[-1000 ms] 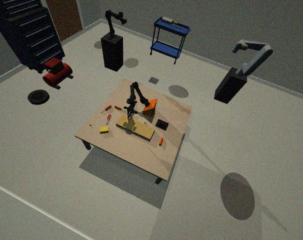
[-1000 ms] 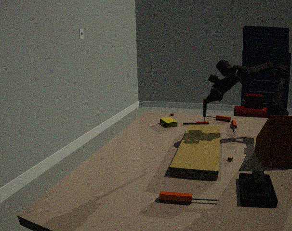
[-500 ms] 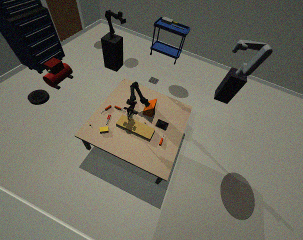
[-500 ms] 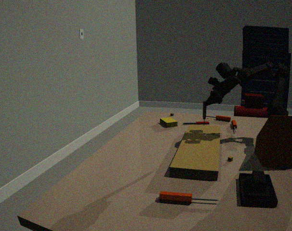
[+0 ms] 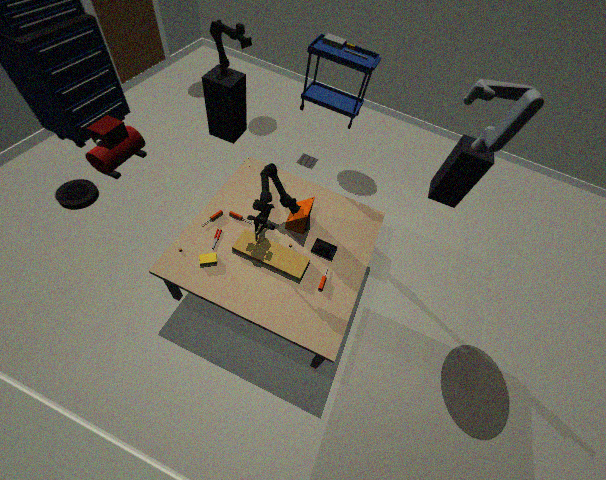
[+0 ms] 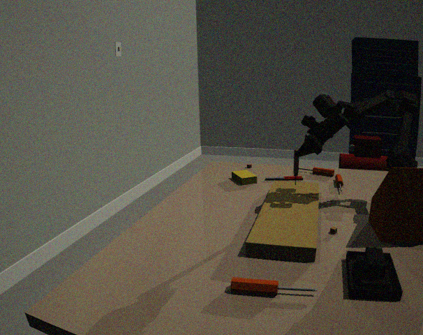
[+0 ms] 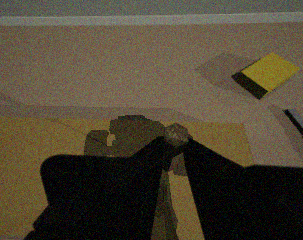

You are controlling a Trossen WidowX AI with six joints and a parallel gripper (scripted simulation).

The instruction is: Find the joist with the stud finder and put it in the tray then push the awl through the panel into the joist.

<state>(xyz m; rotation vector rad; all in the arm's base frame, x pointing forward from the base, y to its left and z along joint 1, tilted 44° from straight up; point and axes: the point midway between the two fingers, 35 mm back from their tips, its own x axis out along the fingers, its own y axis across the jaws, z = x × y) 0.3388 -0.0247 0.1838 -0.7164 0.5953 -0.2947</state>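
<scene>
My gripper [image 5: 259, 233] [image 6: 297, 153] [image 7: 173, 142] is shut on the awl, above the far end of the floor panel seen in the exterior view. The awl [image 6: 295, 164] [image 7: 176, 134] has a dark handle and hangs about upright, its thin shaft pointing down. Its tip is at or just above the panel top; contact cannot be told. The floor panel [image 5: 288, 259] [image 6: 285, 229] [image 7: 21, 175] is a long yellowish board, partly under the arm's shadow. The black tray [image 5: 322, 254] [image 6: 381, 294] holds a dark block, apparently the stud finder [image 6: 373, 255]. The joist is hidden.
An orange-handled screwdriver [image 5: 322, 282] [image 6: 254, 285] lies near the tray. Two more orange-handled tools, a red-handled tool [image 5: 215, 240] [image 6: 292, 177] and a yellow block [image 5: 207, 259] [image 6: 243, 175] [image 7: 272, 71] lie beyond the panel's other end. An orange wedge-like block [image 5: 301, 212] [image 6: 403, 209] stands beside the arm.
</scene>
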